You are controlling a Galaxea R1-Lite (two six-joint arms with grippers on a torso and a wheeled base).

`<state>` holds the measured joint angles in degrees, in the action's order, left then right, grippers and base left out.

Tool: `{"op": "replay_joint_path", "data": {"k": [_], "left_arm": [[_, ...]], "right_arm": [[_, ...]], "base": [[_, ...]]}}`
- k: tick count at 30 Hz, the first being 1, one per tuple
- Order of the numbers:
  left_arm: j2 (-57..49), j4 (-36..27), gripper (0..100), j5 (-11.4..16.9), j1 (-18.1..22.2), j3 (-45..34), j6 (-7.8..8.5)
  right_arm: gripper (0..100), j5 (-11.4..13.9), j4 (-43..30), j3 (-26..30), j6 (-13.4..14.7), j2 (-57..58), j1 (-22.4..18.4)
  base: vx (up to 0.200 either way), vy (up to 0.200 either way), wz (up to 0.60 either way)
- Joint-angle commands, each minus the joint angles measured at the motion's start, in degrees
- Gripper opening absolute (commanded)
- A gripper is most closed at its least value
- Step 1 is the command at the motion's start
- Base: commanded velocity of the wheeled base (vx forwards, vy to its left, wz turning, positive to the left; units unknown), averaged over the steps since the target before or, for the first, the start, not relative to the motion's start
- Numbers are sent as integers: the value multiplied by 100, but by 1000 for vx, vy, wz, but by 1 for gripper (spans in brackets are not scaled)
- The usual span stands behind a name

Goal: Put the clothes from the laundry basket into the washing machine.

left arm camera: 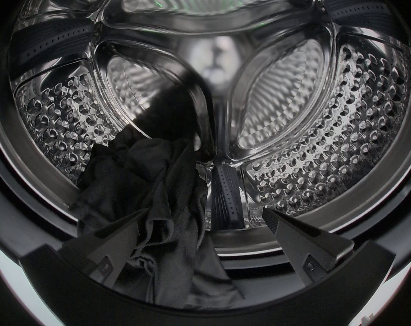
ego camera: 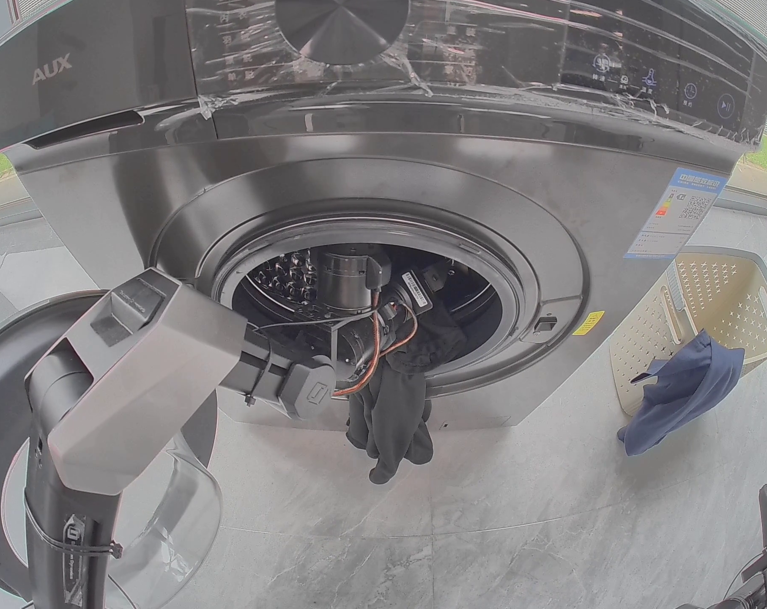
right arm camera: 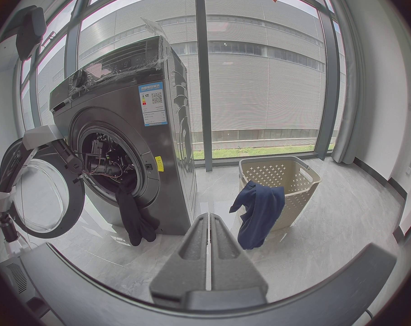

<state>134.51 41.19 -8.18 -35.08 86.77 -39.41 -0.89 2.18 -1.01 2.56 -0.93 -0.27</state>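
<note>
The washing machine (ego camera: pixel 383 171) stands with its round opening uncovered. My left arm goes into the drum (left arm camera: pixel 314 114), where my left gripper (left arm camera: pixel 205 232) is open just inside the rim. A dark garment (left arm camera: pixel 160 195) lies over the drum's lip beside one finger (left arm camera: pixel 110 245), and its lower part (ego camera: pixel 396 416) hangs down the machine's front. The beige laundry basket (ego camera: pixel 730 298) sits on the floor to the right, with a blue garment (ego camera: pixel 684 391) draped over its rim. My right gripper (right arm camera: pixel 209 216) is shut and holds nothing, low at the right, well away from the basket (right arm camera: pixel 282 173).
The machine's door (ego camera: pixel 3 399) is swung open to the left, behind my left arm. Grey tiled floor (ego camera: pixel 502 501) spreads between machine and basket. Tall windows (right arm camera: pixel 260 69) and a curtain stand behind the basket.
</note>
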Motion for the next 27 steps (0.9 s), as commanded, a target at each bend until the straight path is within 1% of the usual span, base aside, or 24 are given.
{"op": "replay_joint_path", "data": {"k": [1,5,8,10,13,14,15,16,17,18,19,20,21,22,23,25,27], "left_arm": [[-197,-23,100,18,-77,-169,-14],[-303,-32,100,132,-34,-240,-93],[-294,-41,100,132,72,-231,-93],[-311,-94,100,229,125,-328,-93],[-320,-384,100,335,133,-249,-111],[-303,-648,100,379,142,-161,-154],[-144,-639,100,247,283,173,-111],[49,-744,100,115,705,762,-67],[146,-911,100,71,1065,1210,-40],[119,-1272,100,62,1232,1228,21],[49,-1588,100,97,1162,956,109],[-57,-1746,100,124,1083,657,171],[-83,-1755,100,132,1056,613,179],[-303,-1430,100,220,810,41,329],[-320,-1122,100,255,749,-99,373],[-162,-489,100,335,740,-117,390],[-74,-349,100,335,714,-205,478]], "right_arm": [[0,-8,2,57,-1,75,0],[0,-8,2,57,-1,75,0],[0,-8,2,57,-1,75,0],[0,1,2,48,-1,75,-8],[0,1,2,48,-1,75,0],[0,1,2,48,-1,75,0],[0,1,2,57,-1,75,0],[0,71,2,48,-80,84,0],[0,89,-7,75,-107,84,0],[0,-8,-86,101,-54,93,0],[0,-52,-104,101,-89,93,-8],[0,-87,-157,101,-115,84,-8],[0,-87,-157,101,-124,84,-8],[0,-78,-201,101,-203,75,-8],[0,-69,-209,101,-247,75,-8],[0,-60,-209,101,-274,84,-8],[0,-60,-209,101,-274,75,-8]], "base": [[0,0,0],[0,0,0],[0,0,0],[0,0,0],[0,0,0],[0,0,0],[0,0,0],[0,0,0],[0,0,0],[0,0,0],[0,0,0],[0,0,0],[0,0,0],[0,0,0],[0,0,0],[0,0,0],[0,0,0]]}}
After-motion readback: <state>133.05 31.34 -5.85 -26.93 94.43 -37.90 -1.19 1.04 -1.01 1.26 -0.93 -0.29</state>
